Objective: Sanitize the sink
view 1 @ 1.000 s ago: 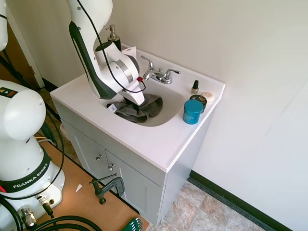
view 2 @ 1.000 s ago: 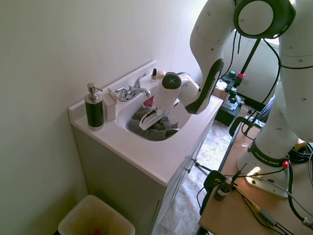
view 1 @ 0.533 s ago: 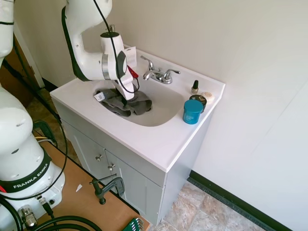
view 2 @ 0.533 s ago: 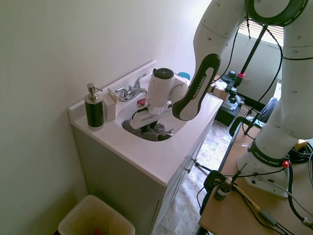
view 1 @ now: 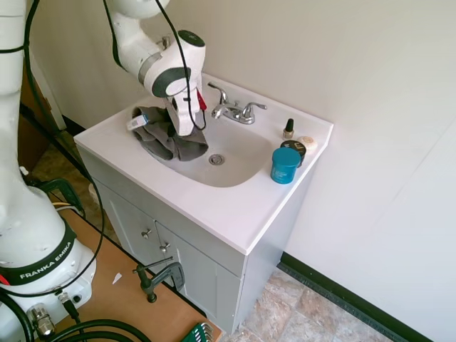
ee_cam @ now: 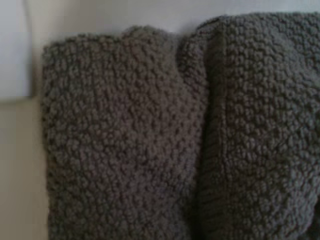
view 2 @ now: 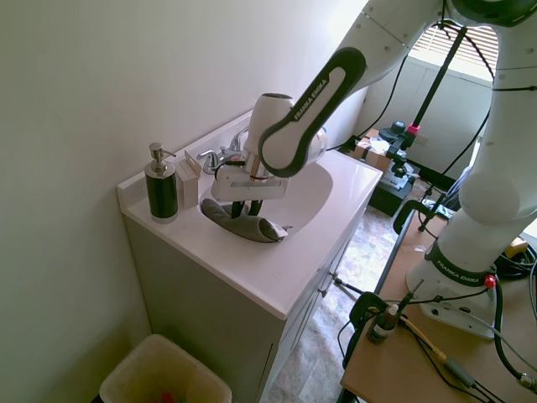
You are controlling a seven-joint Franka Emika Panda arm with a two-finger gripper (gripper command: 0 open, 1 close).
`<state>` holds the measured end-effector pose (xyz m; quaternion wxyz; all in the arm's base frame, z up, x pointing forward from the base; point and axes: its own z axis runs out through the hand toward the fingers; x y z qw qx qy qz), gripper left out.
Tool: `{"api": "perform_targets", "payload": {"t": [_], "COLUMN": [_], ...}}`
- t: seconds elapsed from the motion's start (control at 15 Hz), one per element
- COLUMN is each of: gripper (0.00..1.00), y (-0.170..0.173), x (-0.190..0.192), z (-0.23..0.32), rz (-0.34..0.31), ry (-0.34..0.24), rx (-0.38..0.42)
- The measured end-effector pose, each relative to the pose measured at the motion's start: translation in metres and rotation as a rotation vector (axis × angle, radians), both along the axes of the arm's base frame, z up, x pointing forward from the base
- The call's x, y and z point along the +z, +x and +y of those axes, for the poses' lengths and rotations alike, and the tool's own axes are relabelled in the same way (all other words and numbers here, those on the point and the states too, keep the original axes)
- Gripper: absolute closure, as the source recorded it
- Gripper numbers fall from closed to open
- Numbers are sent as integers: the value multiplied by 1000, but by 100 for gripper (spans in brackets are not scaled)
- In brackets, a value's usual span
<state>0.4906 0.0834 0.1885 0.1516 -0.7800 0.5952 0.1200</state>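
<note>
First outside view: sink (view 1: 235,206) sits on white cabinet. Grey cloth (view 1: 165,137) lies on bowl edge, far from blue jar (view 1: 286,165). My gripper (view 1: 182,130) lifts cloth. Drain (view 1: 216,159) bare, near cloth.

Second outside view: my gripper (view 2: 244,209) on cloth (view 2: 243,225), near soap bottle (view 2: 160,183). Fingers look pinched on cloth.

Wrist view: only bumpy cloth (ee_cam: 165,135).

My guess: carry cloth out of sink to counter's left end, don't bump tap (view 1: 234,108).
</note>
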Motion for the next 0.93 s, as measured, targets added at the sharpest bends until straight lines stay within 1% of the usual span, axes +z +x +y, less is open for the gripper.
{"api": "perform_targets", "payload": {"t": [0.07, 0.13, 0.2, 0.47, 0.67, 0.73, 0.87, 0.93], "gripper": [100, 100, 100, 100, 100, 0, 0, 0], "y": [-2, -5, -12, -56, -86, -94, -112, -121], "x": [7, 15, 20, 38, 48, 52, 59, 63], "z": [-2, -4, -4, 9, 29, 38, 56, 65], "rz": [9, 9, 3, -54, -126, -157, -215, -233], "ry": [55, 86, 85, -6, -48, -61, -91, -107], "rx": [23, 78, 129, 291, 399, 434, 511, 547]}}
